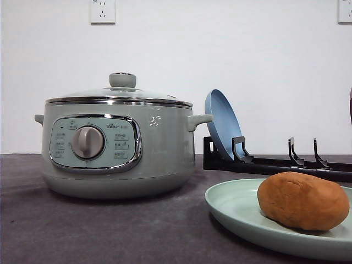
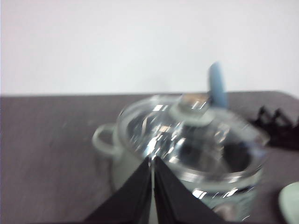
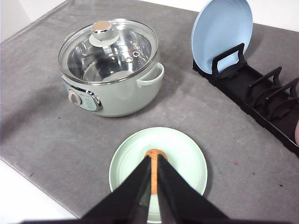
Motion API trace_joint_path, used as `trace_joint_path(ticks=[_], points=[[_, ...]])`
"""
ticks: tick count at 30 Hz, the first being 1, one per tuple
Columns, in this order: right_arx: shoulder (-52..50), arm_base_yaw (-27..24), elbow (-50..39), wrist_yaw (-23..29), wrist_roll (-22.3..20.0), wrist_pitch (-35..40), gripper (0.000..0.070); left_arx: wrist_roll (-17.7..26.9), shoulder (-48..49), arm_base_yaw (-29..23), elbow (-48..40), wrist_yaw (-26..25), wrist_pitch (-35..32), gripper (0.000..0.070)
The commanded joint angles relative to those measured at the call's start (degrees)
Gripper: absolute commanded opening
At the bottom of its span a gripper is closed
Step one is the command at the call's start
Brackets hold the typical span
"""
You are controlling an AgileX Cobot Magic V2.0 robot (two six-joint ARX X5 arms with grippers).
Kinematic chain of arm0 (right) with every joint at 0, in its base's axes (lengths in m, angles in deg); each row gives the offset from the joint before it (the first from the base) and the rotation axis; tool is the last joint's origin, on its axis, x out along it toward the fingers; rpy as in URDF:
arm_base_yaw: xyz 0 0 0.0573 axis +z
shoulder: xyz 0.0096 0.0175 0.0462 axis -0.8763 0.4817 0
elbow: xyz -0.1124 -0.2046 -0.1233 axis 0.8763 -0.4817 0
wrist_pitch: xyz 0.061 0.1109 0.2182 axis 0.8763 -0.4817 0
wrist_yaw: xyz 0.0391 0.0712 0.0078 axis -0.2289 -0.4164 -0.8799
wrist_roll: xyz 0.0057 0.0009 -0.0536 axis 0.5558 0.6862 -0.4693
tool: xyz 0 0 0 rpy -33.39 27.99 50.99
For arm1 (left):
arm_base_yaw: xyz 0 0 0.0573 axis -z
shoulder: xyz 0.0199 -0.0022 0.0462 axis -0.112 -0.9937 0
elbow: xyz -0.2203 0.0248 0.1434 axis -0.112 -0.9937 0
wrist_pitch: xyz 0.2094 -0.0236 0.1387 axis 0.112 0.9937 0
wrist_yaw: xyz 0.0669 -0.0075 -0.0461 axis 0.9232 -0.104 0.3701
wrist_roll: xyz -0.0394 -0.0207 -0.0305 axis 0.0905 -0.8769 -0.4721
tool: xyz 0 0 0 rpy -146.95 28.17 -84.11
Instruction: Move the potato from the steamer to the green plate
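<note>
With the potato [image 1: 302,201] resting on the green plate [image 1: 234,212], steamer [image 1: 118,146] lidded, and left gripper [image 2: 153,161] and right gripper [image 3: 154,161] both closed empty, I judge the transfer complete.

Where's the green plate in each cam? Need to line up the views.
Front view: the green plate is at lower right on the table, with the potato on it.
Left wrist view: a pale green sliver at the lower right edge, probably its rim.
Right wrist view: lower centre, partly behind the closed jaws.
Shared landmark: the steamer, left of the plate in the front view.
</note>
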Motion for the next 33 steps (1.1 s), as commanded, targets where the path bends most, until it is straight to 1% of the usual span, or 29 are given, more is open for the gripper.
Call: trace_joint_path(ticks=[1,3,6,11,15,23,33], points=[[0.37,0.24,0.9,0.03,0.11,0.63,0.0009,0.98,1.71,-1.03,-4.09,2.21,-2.51,0.0],[0.37,0.24,0.9,0.03,0.11,0.63,0.0009,0.84,3.76,-2.22,-8.02,4.14,-4.73,0.0],[0.37,0.24,0.9,0.03,0.11,0.63,0.0009,-0.37,5.97,-3.41,-11.9,6.25,-6.08,0.0],[0.37,0.24,0.9,0.03,0.11,0.63,0.0009,-0.56,7.72,-3.79,-16.09,10.97,-7.88,0.0],[0.37,0.24,0.9,0.03,0.11,0.63,0.0009,-0.56,8.4,-3.79,-18.33,12.94,-7.89,0.0],[0.37,0.24,0.9,0.03,0.11,0.63,0.0009,-0.28,8.4,-3.79,-19.37,14.4,-6.36,0.0],[0.37,0.24,0.9,0.03,0.12,0.63,0.0009,-0.3,8.4,-3.76,-19.37,14.41,-6.47,0.0]])
